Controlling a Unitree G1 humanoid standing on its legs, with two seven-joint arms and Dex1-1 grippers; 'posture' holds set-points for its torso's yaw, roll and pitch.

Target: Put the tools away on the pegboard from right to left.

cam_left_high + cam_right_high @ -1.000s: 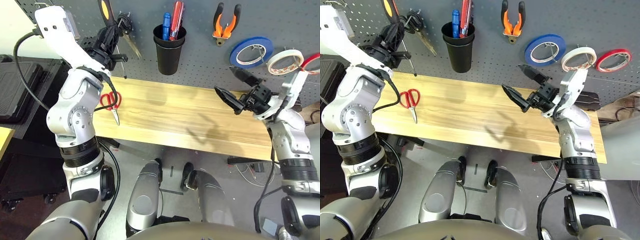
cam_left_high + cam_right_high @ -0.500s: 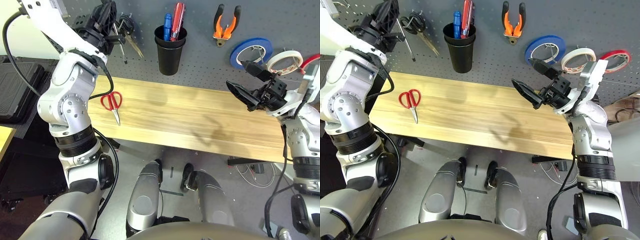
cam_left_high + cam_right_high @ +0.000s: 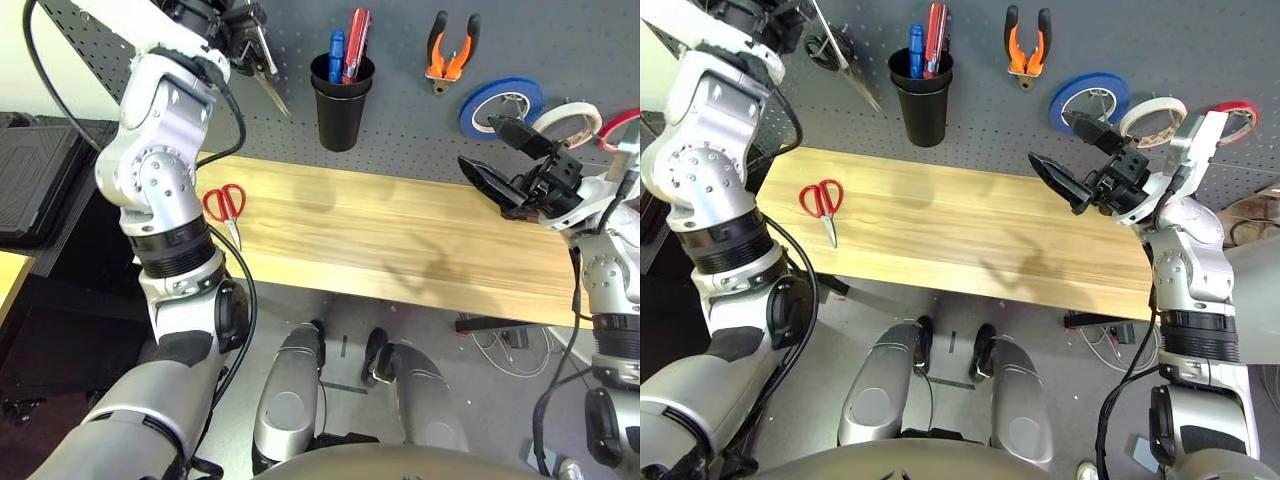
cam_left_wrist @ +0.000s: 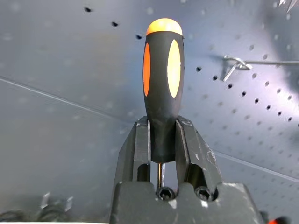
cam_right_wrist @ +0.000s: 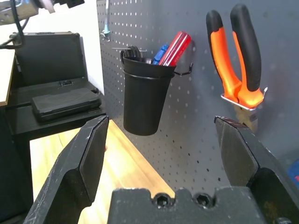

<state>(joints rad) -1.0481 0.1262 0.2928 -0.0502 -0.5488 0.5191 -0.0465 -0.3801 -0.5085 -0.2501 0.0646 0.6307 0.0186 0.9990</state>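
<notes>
My left gripper (image 4: 162, 127) is raised high in front of the pegboard (image 3: 400, 110), shut on the orange-and-black-handled screwdriver (image 4: 163, 79). Red-handled scissors (image 3: 222, 203) lie on the left end of the wooden table (image 3: 380, 235). Orange-and-black pliers (image 3: 452, 45) hang on the board, and a white tape roll (image 3: 570, 122) hangs on a hook further right. My right gripper (image 3: 480, 145) hovers open and empty over the table's right end, below the tape rolls. In the right wrist view its fingers (image 5: 88, 154) point at the board beside the pliers (image 5: 236, 56).
A black cup holder (image 3: 341, 100) on the board holds a blue and a red screwdriver. Black-handled scissors (image 3: 830, 48) hang at the upper left. A blue tape roll (image 3: 503, 103) and a red one (image 3: 622, 125) flank the white roll. A black case (image 3: 35, 175) sits left of the table.
My left arm has lifted the screwdriver a little higher, up toward the top of the pegboard. The right gripper has drawn back to the right, still open.
</notes>
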